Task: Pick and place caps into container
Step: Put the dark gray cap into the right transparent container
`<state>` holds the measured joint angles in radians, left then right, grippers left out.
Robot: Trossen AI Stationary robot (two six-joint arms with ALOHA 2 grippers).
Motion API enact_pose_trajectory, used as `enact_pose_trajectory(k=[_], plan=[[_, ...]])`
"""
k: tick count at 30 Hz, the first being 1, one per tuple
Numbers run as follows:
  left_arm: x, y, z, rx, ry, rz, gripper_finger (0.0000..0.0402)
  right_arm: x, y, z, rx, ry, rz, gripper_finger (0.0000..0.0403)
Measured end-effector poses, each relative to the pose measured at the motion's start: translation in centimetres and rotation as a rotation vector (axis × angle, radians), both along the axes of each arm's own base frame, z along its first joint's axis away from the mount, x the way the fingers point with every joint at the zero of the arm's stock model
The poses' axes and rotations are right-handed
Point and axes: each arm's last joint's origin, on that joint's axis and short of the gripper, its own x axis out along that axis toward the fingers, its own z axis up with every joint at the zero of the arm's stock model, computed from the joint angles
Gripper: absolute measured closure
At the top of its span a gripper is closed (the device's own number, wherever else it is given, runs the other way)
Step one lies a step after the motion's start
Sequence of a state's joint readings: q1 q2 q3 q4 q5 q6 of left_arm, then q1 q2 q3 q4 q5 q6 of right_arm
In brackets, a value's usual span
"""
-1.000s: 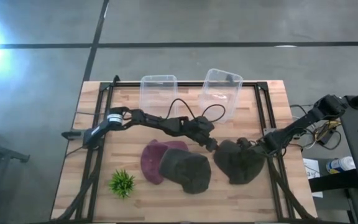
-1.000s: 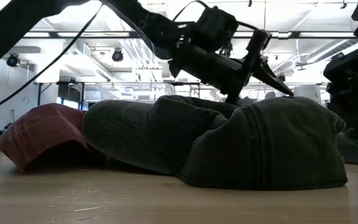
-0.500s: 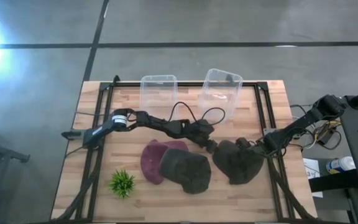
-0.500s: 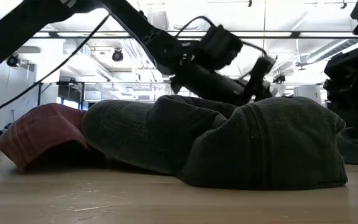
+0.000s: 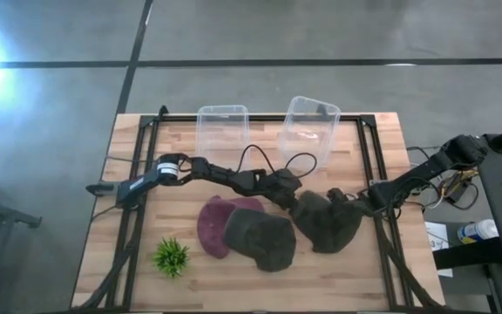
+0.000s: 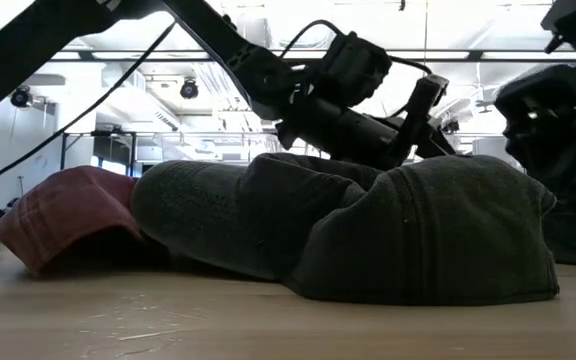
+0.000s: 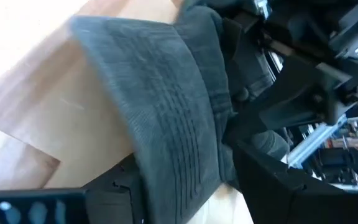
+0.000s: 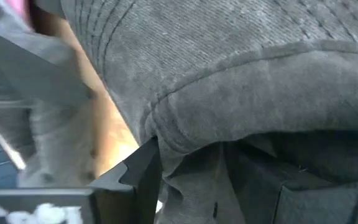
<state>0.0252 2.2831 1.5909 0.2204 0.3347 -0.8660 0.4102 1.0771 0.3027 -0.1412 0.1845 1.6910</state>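
Note:
A dark grey-olive cap [image 5: 325, 225] lies right of the table's middle with a gripper at each side. My left gripper [image 5: 293, 202] is at its left edge and closing on it; the cap's stitched brim [image 7: 179, 143] fills the left wrist view. My right gripper [image 5: 354, 202] is at its far right edge, part open at the fabric. A second dark cap [image 5: 262, 237] lies partly over the maroon cap [image 5: 209, 225], both resting on the table; it fills the low view [image 6: 418, 230]. My left gripper has the cap's stitched brim [image 7: 185, 168] between its two fingers, coming at it low from the table's left. The rest of the cap lies toward the right arm. My right gripper has a bunched edge of the cap's fabric [image 8: 191, 140] between its fingers, reaching in low from the table's right; how many layers, I cannot tell.
Two clear plastic containers [image 5: 222, 129] [image 5: 308, 131] stand at the table's far edge. A small green plant [image 5: 171, 257] stands near the front left corner. A black frame [image 5: 138, 192] runs along the table's left and right sides.
My left gripper has moved right and down onto the left edge of the right-hand dark cap and now has its brim between the fingers. The cap has shifted slightly toward the table's left and bunched up smaller. The other two caps have stayed put.

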Motion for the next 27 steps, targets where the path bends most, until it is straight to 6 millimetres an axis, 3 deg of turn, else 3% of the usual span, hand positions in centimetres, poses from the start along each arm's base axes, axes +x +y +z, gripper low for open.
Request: enact_pose_trajectory(k=[3, 7, 12, 18, 23, 27], plan=[[0.0, 0.0, 0.4, 0.004, -0.011, -0.011, 0.0234, 0.3, 0.0, 0.3, 0.001, -0.042, 0.009, 0.0236], [0.0, -0.1, 1.3, 0.032, -0.033, -0.023, 0.0301, 0.7, 0.2, 0.9, 0.002, -0.068, 0.02, 0.0236], [-0.7, 0.0, 4.0, 0.129, -0.041, -0.032, 0.0388, 1.6, 0.7, 3.5, -0.028, -0.109, 0.074, 0.0236], [-3.7, 0.5, 10.0, 0.318, -0.016, 0.017, 0.0391, 1.6, 1.8, 9.8, -0.079, -0.181, 0.201, 0.0236], [-7.3, 0.9, 16.6, 0.417, -0.079, 0.072, 0.0391, 0.3, 1.9, 16.0, -0.19, -0.267, 0.231, 0.0236], [-10.5, 1.3, 21.7, 0.544, -0.17, 0.231, 0.0392, -0.8, 1.7, 20.3, -0.344, -0.382, 0.213, 0.0236]])
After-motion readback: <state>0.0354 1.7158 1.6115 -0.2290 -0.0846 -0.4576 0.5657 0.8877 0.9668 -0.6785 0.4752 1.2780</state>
